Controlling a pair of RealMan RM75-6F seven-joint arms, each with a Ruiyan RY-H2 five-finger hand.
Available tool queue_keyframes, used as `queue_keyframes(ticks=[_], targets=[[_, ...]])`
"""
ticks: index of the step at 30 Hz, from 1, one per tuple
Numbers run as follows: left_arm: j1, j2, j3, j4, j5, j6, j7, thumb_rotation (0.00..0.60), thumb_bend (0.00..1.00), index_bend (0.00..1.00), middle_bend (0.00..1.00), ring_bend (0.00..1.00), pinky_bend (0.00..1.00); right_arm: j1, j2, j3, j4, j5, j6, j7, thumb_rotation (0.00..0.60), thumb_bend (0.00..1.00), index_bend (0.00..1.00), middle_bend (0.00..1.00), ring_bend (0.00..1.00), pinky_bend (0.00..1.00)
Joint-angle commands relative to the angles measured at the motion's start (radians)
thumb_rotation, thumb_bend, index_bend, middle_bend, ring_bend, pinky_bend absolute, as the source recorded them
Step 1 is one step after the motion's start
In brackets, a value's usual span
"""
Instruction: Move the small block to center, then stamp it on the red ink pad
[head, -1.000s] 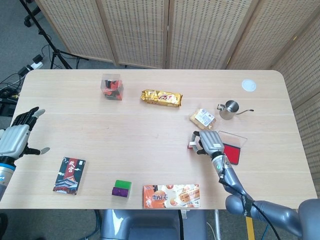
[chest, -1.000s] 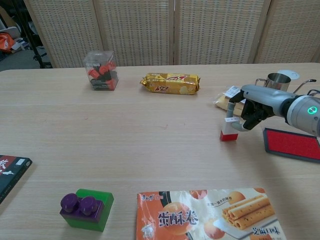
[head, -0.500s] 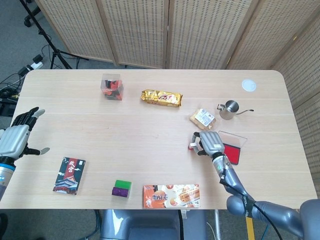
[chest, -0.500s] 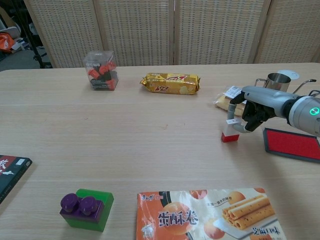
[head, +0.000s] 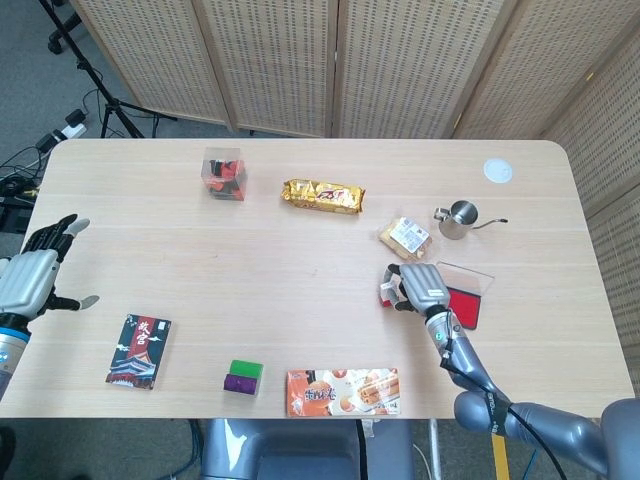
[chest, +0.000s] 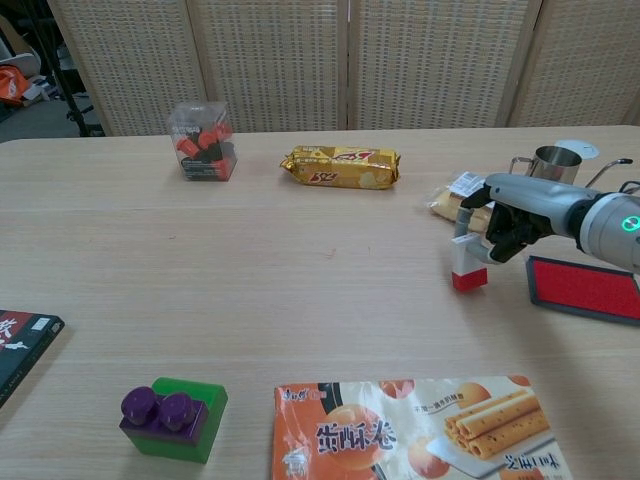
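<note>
Right hand (chest: 515, 228): located at the right of the chest view, above the table (chest: 300, 290). The fingers (chest: 497, 238) are curled inward and close on the upper, pale part of the small block (chest: 466, 262). The block stands upright, red base downward. The base sits at or just above the table surface; contact cannot be determined from either view. The block projects below and to the left of the fingers, with the palm and wrist extending to the right.

In the head view, the same right hand (head: 423, 288) appears right of centre, with the small block (head: 385, 291) at its left edge.

The red ink pad (chest: 585, 288) lies flat on the table just right of the right hand, apart from the block. In the head view the red ink pad (head: 464, 304) is immediately right of the hand.

Left hand (head: 32, 275): at the far left edge of the head view, fingers spread apart, holding nothing, over the table's left side.
</note>
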Motion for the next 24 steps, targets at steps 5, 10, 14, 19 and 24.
queue_keyframes(ticks=[5,10,14,19,24], targets=[[0.001,0.002,0.000,-0.001,0.002,-0.001,-0.003,0.600,0.03,0.00,0.00,0.00,0.00,0.000,0.001,-0.002,-0.006,0.006,0.003,-0.008,0.600,0.56,0.43,0.97,0.90,1.00],[0.002,0.004,0.000,-0.001,0.006,0.001,-0.008,0.600,0.03,0.00,0.00,0.00,0.00,-0.002,0.006,-0.006,-0.014,0.008,0.000,-0.009,0.600,0.56,0.40,0.97,0.90,1.00],[0.002,0.004,0.001,-0.001,0.008,0.001,-0.008,0.600,0.03,0.00,0.00,0.00,0.00,-0.006,0.011,-0.008,-0.019,0.004,0.001,-0.003,0.600,0.56,0.38,0.97,0.90,1.00],[0.002,0.004,0.002,-0.002,0.011,0.001,-0.007,0.600,0.03,0.00,0.00,0.00,0.00,-0.012,0.020,-0.011,-0.032,-0.008,0.003,0.008,0.600,0.56,0.38,0.97,0.90,1.00],[0.002,0.004,0.003,-0.003,0.012,0.000,-0.008,0.600,0.03,0.00,0.00,0.00,0.00,-0.017,0.031,-0.017,-0.043,-0.013,0.005,0.008,0.600,0.57,0.38,0.97,0.90,1.00]])
